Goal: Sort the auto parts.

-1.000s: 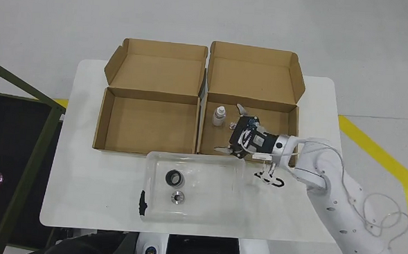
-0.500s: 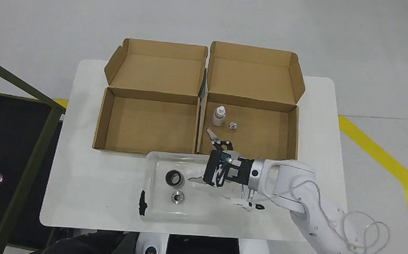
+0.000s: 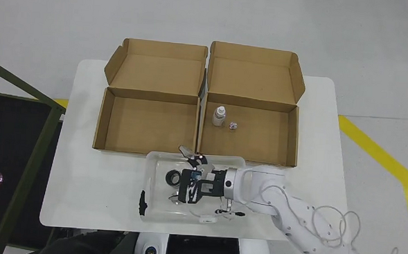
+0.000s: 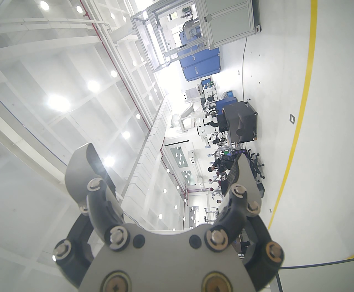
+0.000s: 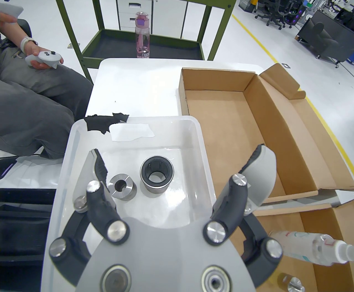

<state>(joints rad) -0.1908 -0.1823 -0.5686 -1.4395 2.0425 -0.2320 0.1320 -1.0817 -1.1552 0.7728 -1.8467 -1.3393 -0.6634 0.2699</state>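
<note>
Now moved over clear bin, right gripper (fingers apart)

In the bin lie bearing and bushing, before left box and right box.

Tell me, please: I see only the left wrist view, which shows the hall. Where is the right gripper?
Observer: The right gripper is open above the clear bin.
Operator: What is in the bin?
Observer: A black sleeve and a metal bushing, side by side.
Operator: Is anything in the boxes?
Observer: One box holds a bottle and a small metal part.
</note>
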